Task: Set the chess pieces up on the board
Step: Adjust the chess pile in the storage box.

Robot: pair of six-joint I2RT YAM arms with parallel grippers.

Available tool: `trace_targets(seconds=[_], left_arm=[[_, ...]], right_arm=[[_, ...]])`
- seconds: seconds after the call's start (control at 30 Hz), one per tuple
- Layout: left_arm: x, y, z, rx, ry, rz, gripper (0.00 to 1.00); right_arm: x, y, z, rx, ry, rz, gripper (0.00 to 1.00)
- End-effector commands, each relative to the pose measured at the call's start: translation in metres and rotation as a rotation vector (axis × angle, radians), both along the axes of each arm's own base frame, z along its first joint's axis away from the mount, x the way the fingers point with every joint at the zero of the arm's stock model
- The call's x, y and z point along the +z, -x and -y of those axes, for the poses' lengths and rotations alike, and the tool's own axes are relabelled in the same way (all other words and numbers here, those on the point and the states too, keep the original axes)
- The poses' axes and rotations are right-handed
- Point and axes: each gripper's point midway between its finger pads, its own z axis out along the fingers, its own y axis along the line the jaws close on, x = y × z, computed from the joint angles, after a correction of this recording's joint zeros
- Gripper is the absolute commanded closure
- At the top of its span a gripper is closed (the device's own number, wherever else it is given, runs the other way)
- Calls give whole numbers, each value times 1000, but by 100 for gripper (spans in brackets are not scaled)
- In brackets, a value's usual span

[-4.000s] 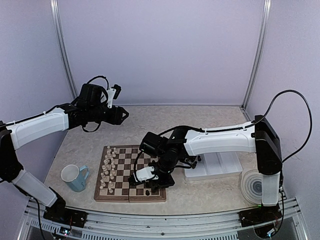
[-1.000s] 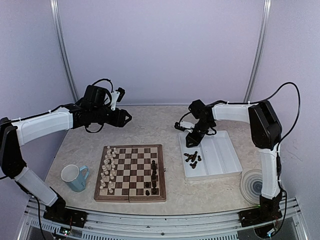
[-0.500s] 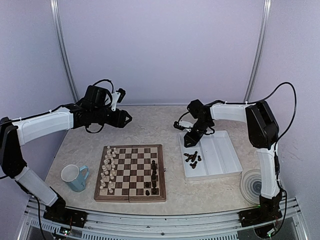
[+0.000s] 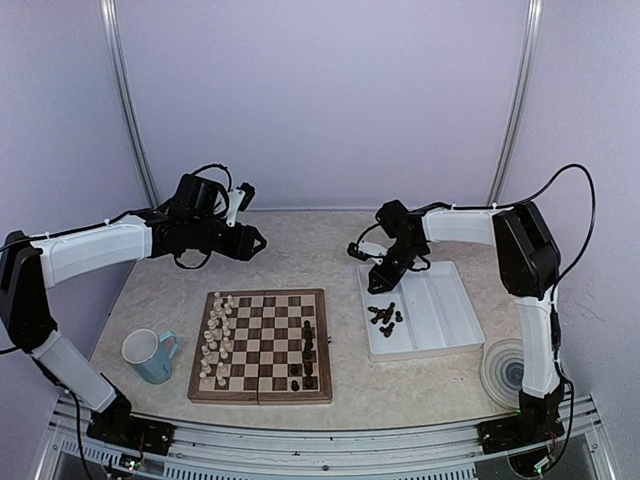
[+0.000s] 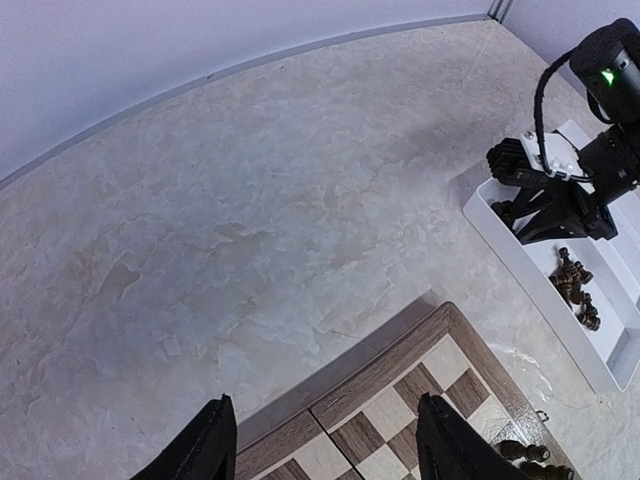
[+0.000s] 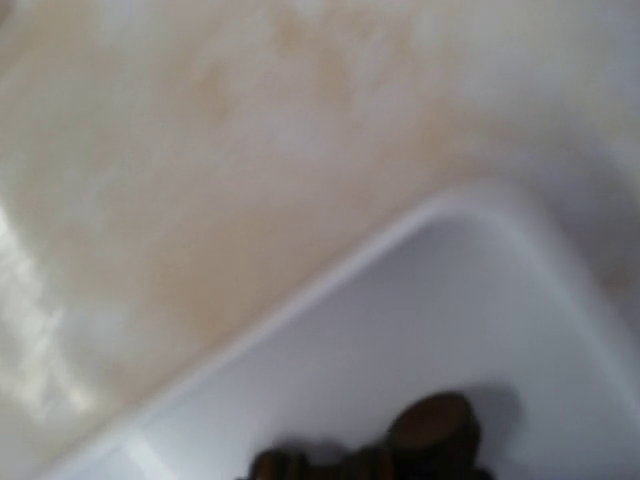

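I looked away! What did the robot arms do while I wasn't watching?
The right end effector swung from the near right corner of the board to the white tray, near the dark pieces there. The left end effector barely moved; the mug stayed put.

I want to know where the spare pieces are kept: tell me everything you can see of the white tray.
The tray is white, plastic-looking, rectangular and shallow, with a raised rim and long ridges splitting it into channels. It lies flat on the table, right of the board and apart from it, slightly skewed. A small heap of dark pieces lies in its leftmost channel. The right gripper hangs over its far left corner; whether it touches is unclear.
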Motion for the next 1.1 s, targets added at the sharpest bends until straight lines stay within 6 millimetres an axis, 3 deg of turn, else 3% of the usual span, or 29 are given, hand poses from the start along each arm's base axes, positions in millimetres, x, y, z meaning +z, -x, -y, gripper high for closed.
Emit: trace_targets(seconds=[0.0,0.17,0.27,0.43,0.53,0.7,0.83,1.07], left_arm=[[11,-2,9,-28,18,16,38],[20,9,25,-104,65,37,39],[28,24,41,-176,77,89,39],[34,45,64,-242,52,151,39],[37,49,71,-247,51,166,39],[43,44,67,-237,64,180,39],[42,43,63,-229,63,179,39],[42,45,62,-234,56,178,39]], right_arm=[[17,29,8,56,-31,-34,75],[72,45,-3,81,-260,-73,73],[82,49,-5,76,-338,-112,73],[80,48,-1,106,-336,-100,73],[81,43,6,271,-262,38,73],[65,11,31,399,-21,252,73],[56,-3,30,396,19,221,73],[30,-5,26,357,26,145,73]])
